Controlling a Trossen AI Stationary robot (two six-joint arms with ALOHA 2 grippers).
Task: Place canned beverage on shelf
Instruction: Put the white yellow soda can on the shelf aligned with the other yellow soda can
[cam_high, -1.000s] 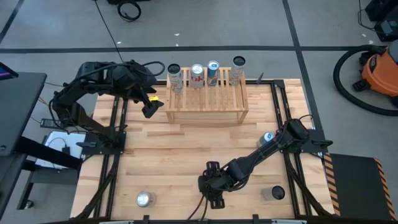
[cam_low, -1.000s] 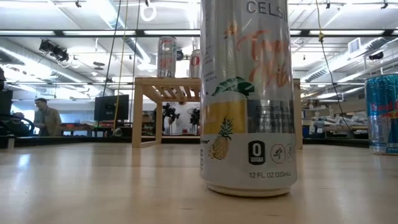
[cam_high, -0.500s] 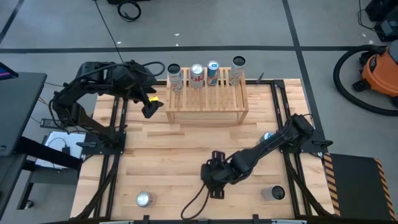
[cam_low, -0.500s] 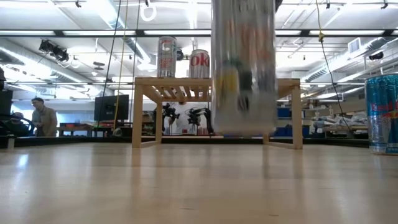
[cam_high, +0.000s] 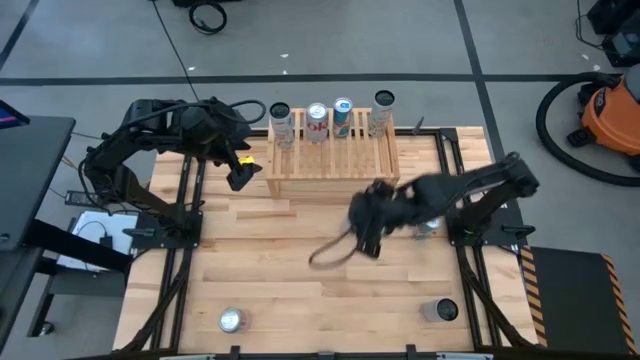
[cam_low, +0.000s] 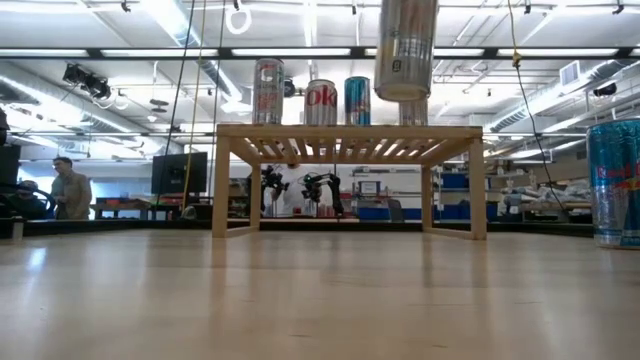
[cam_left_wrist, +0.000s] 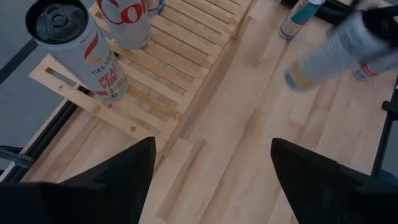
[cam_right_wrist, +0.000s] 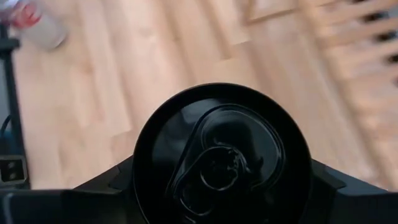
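Four cans stand in a row along the far edge of the shelf (cam_high: 332, 158), the light slatted wooden rack at the back of the table (cam_high: 300, 250): a Celsius can (cam_high: 281, 121) at the left end, a red-lettered Coke can (cam_high: 317, 120) next to it, a blue-and-silver can (cam_high: 342, 115), and a silver can (cam_high: 382, 110) at the right end. A fifth one, the carried can (cam_low: 404, 45), is off the table altogether; the low view shows it hanging upright in the air with its bottom just above the level of the shelf top, toward the shelf's right side. The right gripper (cam_high: 375, 212) has its jaws closed on this can, and the right wrist view looks straight down on the can's dark lid (cam_right_wrist: 222, 156) between the two fingers. Seen from overhead, that gripper sits over the table in front of the shelf's right half, blurred. The left gripper (cam_high: 240, 170) hovers just beside the shelf's left end, its jaws parted with nothing between them. Three more cans stand on the table: one at the near left (cam_high: 231, 320), one at the near right (cam_high: 444, 311), and one partly hidden behind the right arm (cam_high: 427, 225).
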